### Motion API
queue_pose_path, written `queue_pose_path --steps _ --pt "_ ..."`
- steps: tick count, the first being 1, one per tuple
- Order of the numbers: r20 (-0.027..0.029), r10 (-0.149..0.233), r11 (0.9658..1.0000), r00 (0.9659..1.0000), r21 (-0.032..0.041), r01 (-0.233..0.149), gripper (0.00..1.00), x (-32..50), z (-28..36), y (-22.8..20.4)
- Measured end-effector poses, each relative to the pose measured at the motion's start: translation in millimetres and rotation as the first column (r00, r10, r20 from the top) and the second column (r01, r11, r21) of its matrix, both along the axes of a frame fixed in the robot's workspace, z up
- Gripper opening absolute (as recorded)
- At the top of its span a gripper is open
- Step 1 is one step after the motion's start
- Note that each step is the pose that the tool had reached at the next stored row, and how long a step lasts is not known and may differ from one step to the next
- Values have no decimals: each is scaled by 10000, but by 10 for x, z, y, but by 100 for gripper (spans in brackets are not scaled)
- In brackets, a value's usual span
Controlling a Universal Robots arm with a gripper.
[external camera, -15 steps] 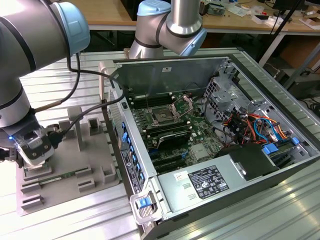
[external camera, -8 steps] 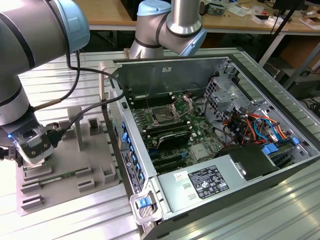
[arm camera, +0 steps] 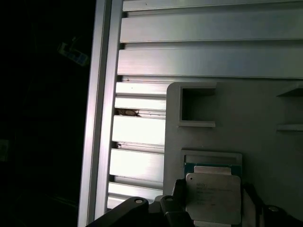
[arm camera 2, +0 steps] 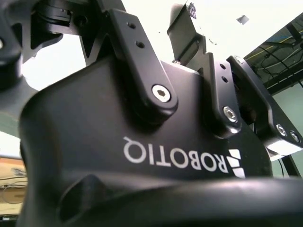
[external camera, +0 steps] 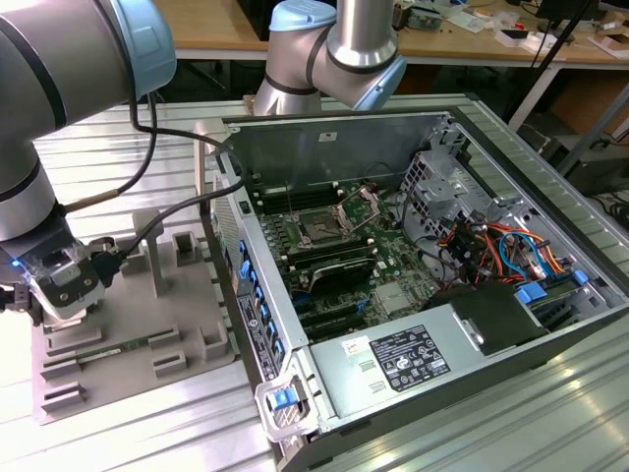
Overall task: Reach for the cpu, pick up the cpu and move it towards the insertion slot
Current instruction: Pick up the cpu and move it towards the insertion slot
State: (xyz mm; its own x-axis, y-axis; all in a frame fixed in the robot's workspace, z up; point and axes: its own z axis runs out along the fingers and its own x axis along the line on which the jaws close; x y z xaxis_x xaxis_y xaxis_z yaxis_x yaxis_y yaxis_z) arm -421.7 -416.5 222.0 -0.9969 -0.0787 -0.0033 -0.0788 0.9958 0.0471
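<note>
Tool low over the cpu at the grey tray

The arm comes down at the exterior view's left edge. It sets the tool low over the lower left part of the tray, near the left edge of that frame. The tray lies on a ribbed aluminium worktop, just beside an open computer case that takes up the centre and right of the frame.

In the first wrist view the cpu shows its silvery-white lid with a thin green edge along one side. It lies flat and square at a shallow recess of the tray. Black parts of the tool stand close against two opposite sides of the chip. The tool clamps the chip. I cannot tell whether the chip is off the tray's floor.

The insertion slot is well apart from the cpu, inside the case near the middle of the exterior view. It is a dark square socket on the green circuit board, with silver metal parts around it. Long black memory slots run just below it in the frame. A silver box with a white label lies along the case's lower side. Red, blue and orange wires bunch at the right. A black cable loops from the arm across the upper left of the frame.
</note>
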Motion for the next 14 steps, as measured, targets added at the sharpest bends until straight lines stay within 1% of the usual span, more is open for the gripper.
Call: queue_pose_path --steps 2,6,14 --pt "0 0 10000 10000 0 0 55 0 12 0" --pt "-1 0 10000 10000 -1 0 55 0 64 0" --pt "-1 0 10000 10000 0 0 55 0 121 0"
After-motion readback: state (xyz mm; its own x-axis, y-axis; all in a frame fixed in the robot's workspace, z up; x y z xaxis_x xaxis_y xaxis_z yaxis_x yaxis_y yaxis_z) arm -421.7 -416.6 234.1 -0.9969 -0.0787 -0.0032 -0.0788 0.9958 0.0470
